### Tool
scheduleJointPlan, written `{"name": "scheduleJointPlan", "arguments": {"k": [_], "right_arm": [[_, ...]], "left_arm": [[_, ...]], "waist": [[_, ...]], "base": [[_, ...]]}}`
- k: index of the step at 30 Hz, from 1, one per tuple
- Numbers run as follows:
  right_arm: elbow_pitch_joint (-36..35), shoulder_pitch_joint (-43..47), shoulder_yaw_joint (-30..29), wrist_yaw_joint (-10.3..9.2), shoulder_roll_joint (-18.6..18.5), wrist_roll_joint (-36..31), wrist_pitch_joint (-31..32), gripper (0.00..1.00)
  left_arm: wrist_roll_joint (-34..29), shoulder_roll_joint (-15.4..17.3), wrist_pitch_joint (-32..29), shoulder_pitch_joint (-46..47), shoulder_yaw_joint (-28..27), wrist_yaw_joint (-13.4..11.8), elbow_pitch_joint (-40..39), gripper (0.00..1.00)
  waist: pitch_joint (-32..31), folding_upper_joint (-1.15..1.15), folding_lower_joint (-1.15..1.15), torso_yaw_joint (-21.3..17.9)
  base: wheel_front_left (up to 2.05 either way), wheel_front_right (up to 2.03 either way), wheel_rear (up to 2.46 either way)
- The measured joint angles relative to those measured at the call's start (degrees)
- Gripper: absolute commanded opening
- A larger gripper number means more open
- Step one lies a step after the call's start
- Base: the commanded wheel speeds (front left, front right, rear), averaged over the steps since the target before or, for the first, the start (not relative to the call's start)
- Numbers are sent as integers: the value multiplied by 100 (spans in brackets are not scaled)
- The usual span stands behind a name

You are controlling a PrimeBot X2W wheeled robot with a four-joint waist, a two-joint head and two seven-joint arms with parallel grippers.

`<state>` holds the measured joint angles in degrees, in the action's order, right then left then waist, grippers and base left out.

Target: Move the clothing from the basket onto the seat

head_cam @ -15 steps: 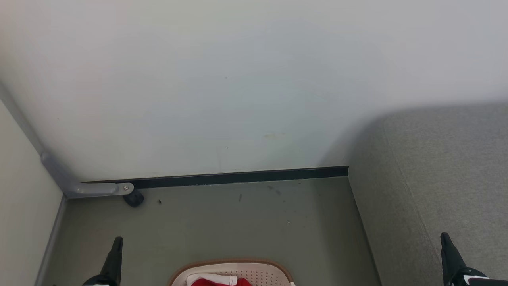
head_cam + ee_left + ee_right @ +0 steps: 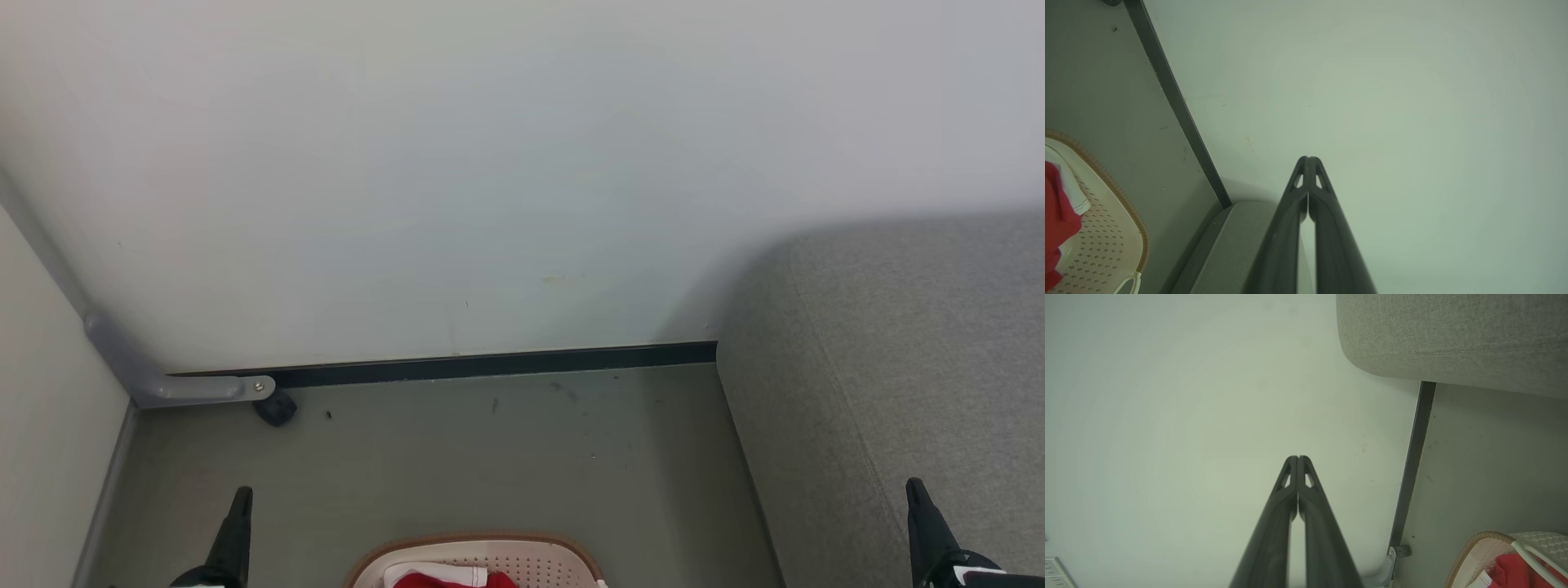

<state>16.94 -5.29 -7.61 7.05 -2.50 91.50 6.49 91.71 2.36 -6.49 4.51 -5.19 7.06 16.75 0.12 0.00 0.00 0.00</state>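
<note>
With the left pincer point(image 2: 242, 495) and right pincer point(image 2: 913, 487) both pressed together and empty, flanking the basket point(image 2: 473, 541) that holds the red clothing point(image 2: 445, 580), one should spread, dip in and pinch a thick fold before swinging to the grey seat point(image 2: 922, 343).

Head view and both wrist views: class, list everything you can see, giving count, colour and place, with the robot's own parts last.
laundry basket: one, cream with brown rim, on the floor at the bottom edge
clothing: red with white trim, count unclear, inside the laundry basket
seat: one, grey woven fabric, right side, against the wall
wall: pale, behind everything
skirting strip: one, dark, along the wall's foot
bracket: one, grey metal, left floor corner
small dark object: one, beside the bracket, too small to identify
floor: grey-green, centre
left claw: one, dark, shut, lower left
right claw: one, dark, shut, lower right
</note>
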Motion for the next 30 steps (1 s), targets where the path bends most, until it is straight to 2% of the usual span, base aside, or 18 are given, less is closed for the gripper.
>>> {"name": "scheduleJointPlan", "arguments": {"k": [30], "right_arm": [[0,0,0,0,0,1,0,0]], "left_arm": [[0,0,0,0,0,0,0,0]], "waist": [[0,0,0,0]], "base": [[0,0,0]]}}
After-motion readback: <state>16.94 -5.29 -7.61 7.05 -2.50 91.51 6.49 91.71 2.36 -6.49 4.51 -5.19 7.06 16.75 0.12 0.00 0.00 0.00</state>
